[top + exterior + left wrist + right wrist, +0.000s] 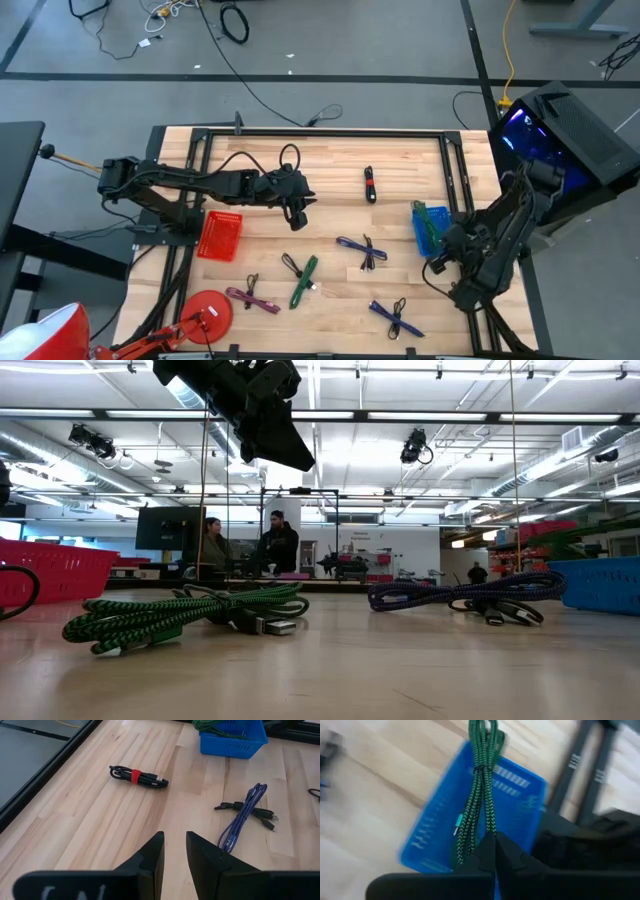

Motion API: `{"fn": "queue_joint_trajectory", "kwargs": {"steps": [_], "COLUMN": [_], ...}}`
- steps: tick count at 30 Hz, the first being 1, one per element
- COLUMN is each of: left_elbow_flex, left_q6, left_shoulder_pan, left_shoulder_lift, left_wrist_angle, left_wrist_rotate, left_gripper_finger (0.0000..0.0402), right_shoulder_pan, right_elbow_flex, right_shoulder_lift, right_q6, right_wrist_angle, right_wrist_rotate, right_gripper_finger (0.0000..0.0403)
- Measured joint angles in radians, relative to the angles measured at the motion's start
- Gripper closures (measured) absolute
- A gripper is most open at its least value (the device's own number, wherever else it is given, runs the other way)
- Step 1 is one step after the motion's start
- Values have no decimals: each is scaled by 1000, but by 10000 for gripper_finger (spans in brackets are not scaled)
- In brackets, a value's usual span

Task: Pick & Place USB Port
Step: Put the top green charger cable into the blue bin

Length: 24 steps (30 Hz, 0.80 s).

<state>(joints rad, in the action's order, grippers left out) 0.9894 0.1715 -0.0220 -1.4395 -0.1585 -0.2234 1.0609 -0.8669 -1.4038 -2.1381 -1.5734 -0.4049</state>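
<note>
Several bundled USB cables lie flat on the wooden table: a black one with a red tie, a purple one, a green one, a pink one and a blue one. Another green cable hangs from my right gripper over the blue basket. My left gripper hovers open above the table's middle, with nothing between its fingers. My right gripper is shut, holding that green cable over the basket.
A red basket stands on the table's left part, and a red round object sits near the near-left corner. A dark frame runs round the tabletop. People stand in the room beyond the far edge.
</note>
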Motion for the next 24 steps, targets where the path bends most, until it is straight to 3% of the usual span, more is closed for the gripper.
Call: {"fn": "queue_joint_trajectory", "kwargs": {"steps": [5,24], "left_elbow_flex": [0,0], "left_q6": [0,1], "left_shoulder_pan": [0,0], "left_shoulder_lift": [0,0], "left_wrist_angle": [0,3], "left_wrist_rotate": [0,0], "left_gripper_finger": [317,317], "right_shoulder_pan": [6,2], "right_elbow_flex": [0,0], "right_shoulder_lift": [-34,-99], "right_q6": [-2,-1], "right_wrist_angle": [2,56], "right_wrist_rotate": [50,-5], "right_gripper_finger": [403,403]}}
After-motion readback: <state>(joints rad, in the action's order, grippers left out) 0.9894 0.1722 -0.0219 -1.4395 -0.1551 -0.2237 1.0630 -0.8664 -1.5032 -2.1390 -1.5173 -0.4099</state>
